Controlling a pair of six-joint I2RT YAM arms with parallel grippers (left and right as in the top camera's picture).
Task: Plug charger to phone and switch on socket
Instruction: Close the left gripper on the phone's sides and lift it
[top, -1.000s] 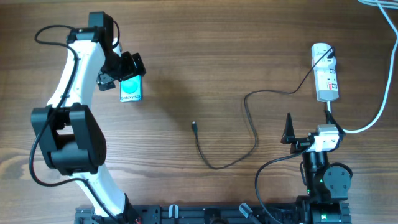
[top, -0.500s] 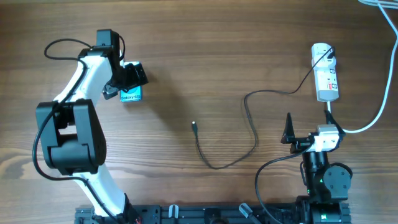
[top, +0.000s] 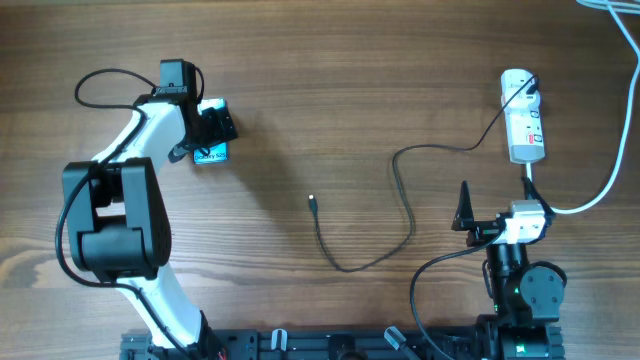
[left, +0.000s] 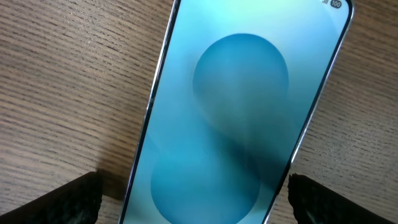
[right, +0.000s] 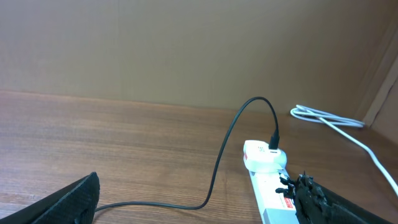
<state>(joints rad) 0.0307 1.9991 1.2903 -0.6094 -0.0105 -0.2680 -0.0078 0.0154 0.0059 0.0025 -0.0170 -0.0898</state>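
Observation:
The phone (left: 242, 112) lies flat on the wood, its teal screen filling the left wrist view. My left gripper (left: 199, 202) is open low over it, one fingertip (left: 68, 199) on each side of the phone's width, not touching. From overhead only the phone's two ends show around that left gripper (top: 205, 138). The charger cable (top: 408, 215) snakes across the table, its metal connector (top: 312, 203) lying loose at mid-table. Its black plug (right: 273, 140) sits in the white socket (top: 522, 118). My right gripper (top: 465, 210) stands open and empty near the front right.
A thick white cord (top: 610, 170) runs from the socket's near end off the far right corner. In the right wrist view that cord (right: 329, 118) curls on the table beyond the socket (right: 273, 186). The charger cable (right: 217, 174) loops across in front.
My left gripper has come down over the phone, which now hides most of the screen in the overhead view. The right arm, charger and socket have not moved.

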